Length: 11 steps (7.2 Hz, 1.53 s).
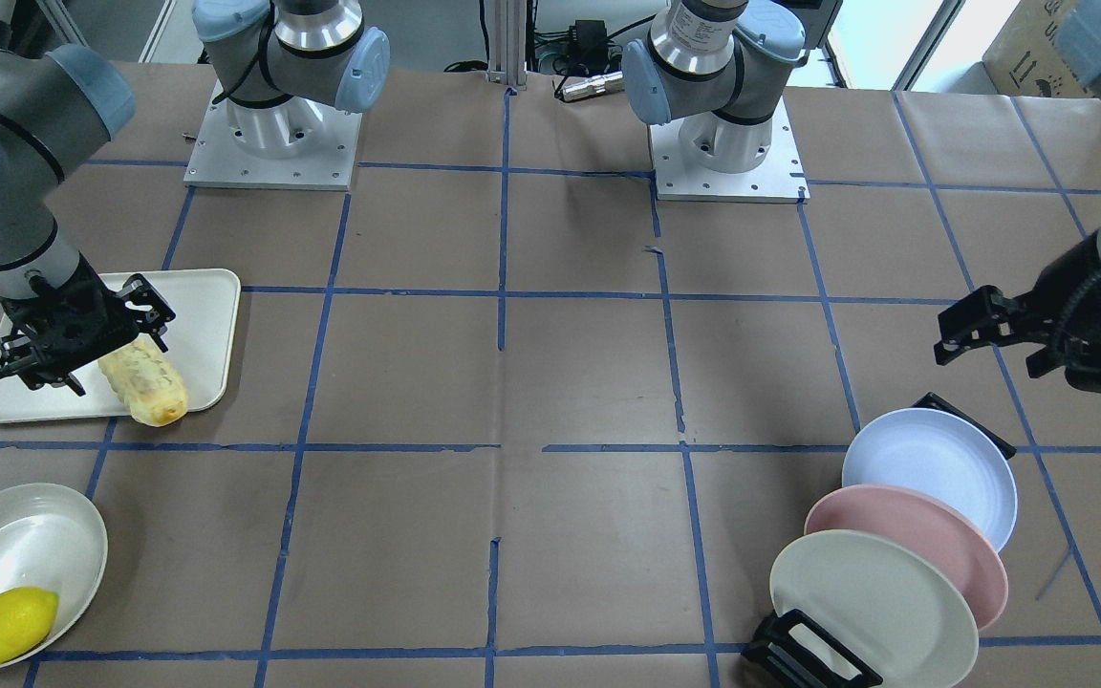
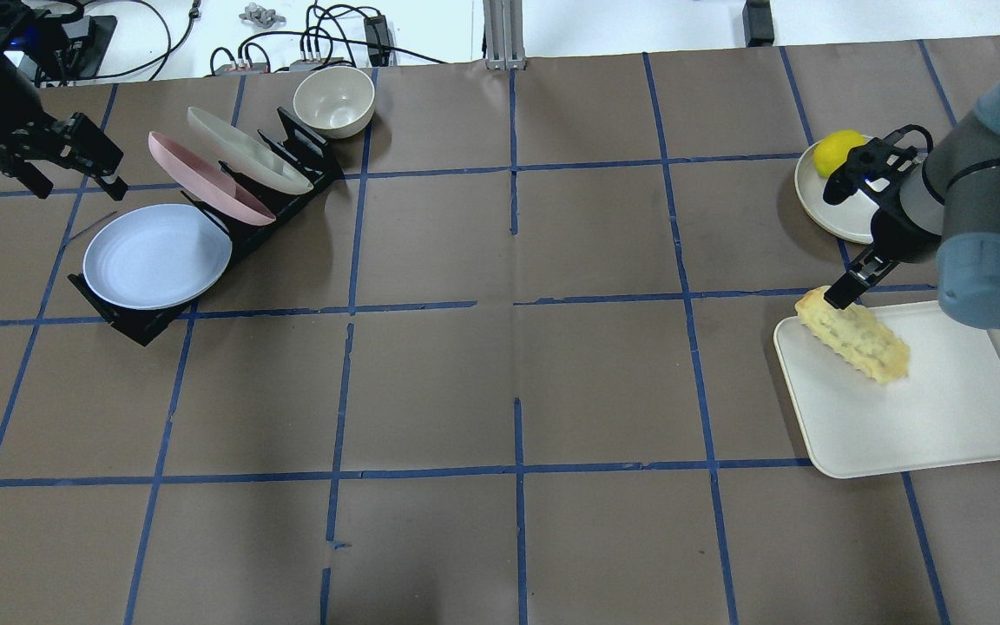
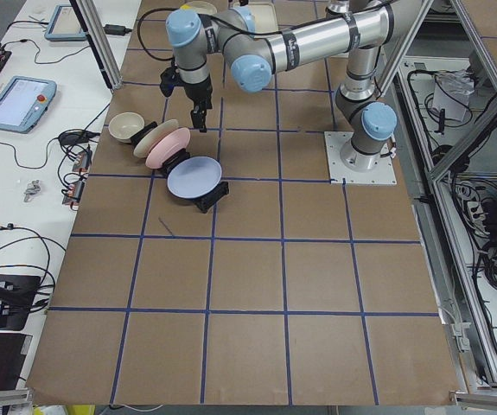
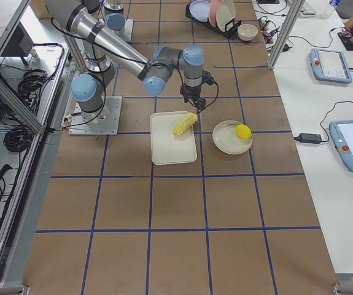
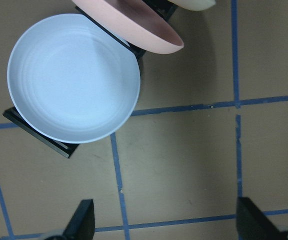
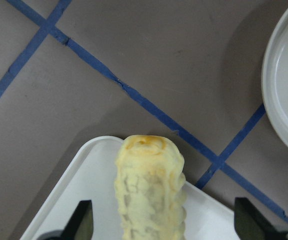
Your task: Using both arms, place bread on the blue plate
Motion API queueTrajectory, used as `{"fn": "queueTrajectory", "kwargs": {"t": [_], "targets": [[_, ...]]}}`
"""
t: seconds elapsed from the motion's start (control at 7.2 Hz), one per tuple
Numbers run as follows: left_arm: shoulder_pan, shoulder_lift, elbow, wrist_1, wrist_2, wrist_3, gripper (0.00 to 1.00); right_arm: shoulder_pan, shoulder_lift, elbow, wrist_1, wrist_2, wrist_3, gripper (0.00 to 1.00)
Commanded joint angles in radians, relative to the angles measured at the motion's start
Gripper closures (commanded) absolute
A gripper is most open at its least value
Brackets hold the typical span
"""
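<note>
The bread (image 1: 144, 382) lies diagonally on a white tray (image 1: 197, 315), one browned end at the tray's corner (image 2: 851, 337). My right gripper (image 1: 68, 349) hovers over that end, open, with the bread (image 6: 150, 195) below its spread fingers (image 6: 81, 222) and untouched. The blue plate (image 2: 157, 256) leans in a black rack at the far side of the table (image 1: 933, 468). My left gripper (image 2: 75, 178) is open and empty, held above the table beside the rack; its wrist view shows the blue plate (image 5: 73, 77) ahead of its fingertips (image 5: 83, 220).
A pink plate (image 1: 904, 535) and a cream-white plate (image 1: 866, 602) stand in the same black rack (image 2: 144, 321). A small bowl (image 2: 333, 100) sits behind the rack. A lemon (image 1: 8, 623) lies in a cream dish (image 1: 25, 535) near the tray.
</note>
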Motion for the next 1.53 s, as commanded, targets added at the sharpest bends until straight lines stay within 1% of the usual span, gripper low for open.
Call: {"fn": "queueTrajectory", "kwargs": {"t": [0.0, 0.14, 0.28, 0.42, 0.56, 0.69, 0.83, 0.97, 1.11, 1.25, 1.39], "targets": [[0.125, -0.176, 0.074, 0.063, -0.044, 0.169, 0.00, -0.010, 0.057, 0.013, -0.119, -0.002, -0.133, 0.00], [0.165, -0.242, 0.102, 0.065, -0.091, 0.198, 0.00, -0.061, 0.089, 0.018, -0.119, 0.001, -0.133, 0.00], [0.173, -0.289, 0.117, 0.065, -0.096, 0.200, 0.00, -0.104, 0.125, 0.029, -0.118, 0.015, -0.131, 0.00], [0.173, -0.322, 0.117, 0.065, -0.095, 0.199, 0.00, -0.108, 0.121, 0.047, -0.116, 0.025, -0.121, 0.00], [0.173, -0.348, 0.117, 0.065, -0.098, 0.197, 0.00, -0.110, 0.111, 0.079, -0.115, 0.024, -0.084, 0.00], [0.175, -0.369, 0.116, 0.065, -0.098, 0.197, 0.01, -0.108, 0.071, 0.114, -0.115, 0.024, -0.046, 0.00], [0.175, -0.376, 0.114, 0.065, -0.098, 0.196, 0.05, -0.108, 0.031, 0.140, -0.107, 0.024, 0.003, 0.00], [0.173, -0.386, 0.111, 0.063, -0.099, 0.194, 0.10, -0.108, 0.025, 0.157, -0.115, 0.027, 0.019, 0.01], [0.173, -0.396, 0.119, 0.065, -0.099, 0.194, 0.19, -0.108, 0.034, 0.164, -0.118, 0.038, 0.025, 0.11], [0.173, -0.396, 0.122, 0.065, -0.110, 0.193, 0.33, -0.108, 0.038, 0.165, -0.118, 0.036, 0.046, 0.30], [0.173, -0.397, 0.122, 0.065, -0.128, 0.191, 0.54, -0.108, 0.038, 0.164, -0.118, 0.036, 0.063, 0.59]]}}
